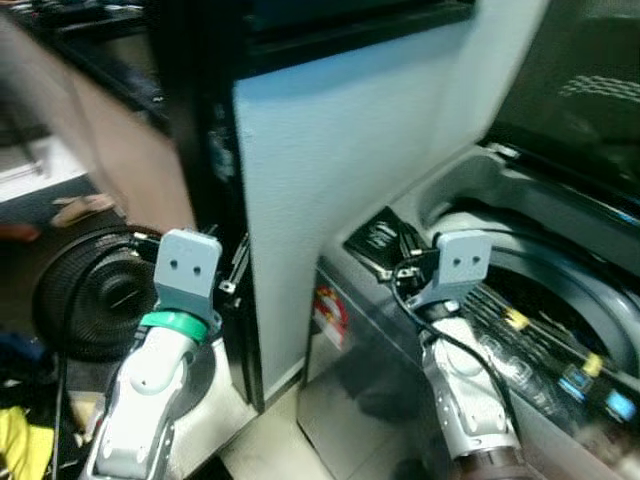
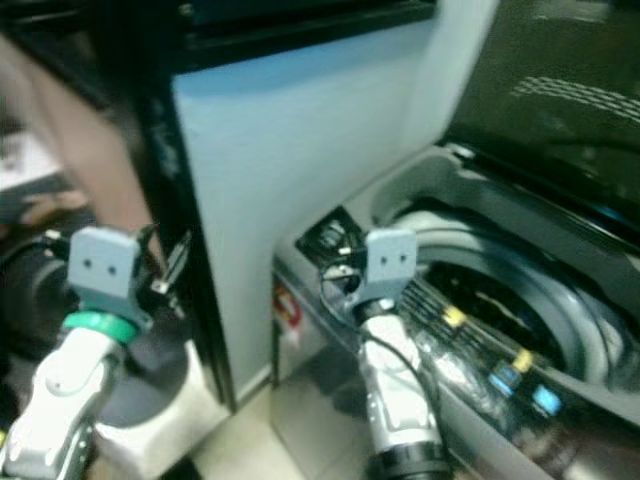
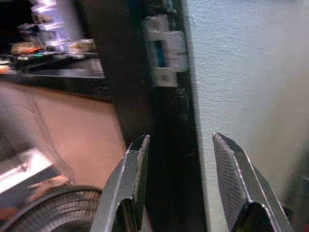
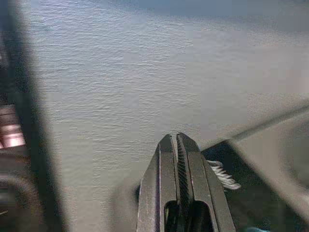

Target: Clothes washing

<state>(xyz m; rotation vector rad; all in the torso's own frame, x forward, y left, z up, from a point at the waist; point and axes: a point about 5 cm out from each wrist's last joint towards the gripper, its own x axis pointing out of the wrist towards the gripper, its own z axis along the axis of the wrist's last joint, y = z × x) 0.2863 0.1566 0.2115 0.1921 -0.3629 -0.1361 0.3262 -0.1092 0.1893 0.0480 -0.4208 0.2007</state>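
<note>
Beside open washing machine (image 1: 560, 300): right gripper (image 4: 179, 159) pressed closed, empty, facing white wall (image 1: 340, 180); left gripper (image 3: 181, 159) spread wide, empty.

Head views look down; wrist views closely face the wall (image 4: 120, 72).

Washing machine (image 1: 560, 330) top looks like glossy grey plastic, its raised lid (image 1: 590, 90) dark and shiny. The pale wall panel (image 1: 340, 170) is matt with a fine rough texture. Black gripper fingers (image 3: 241, 188) show ribbed pads.
</note>
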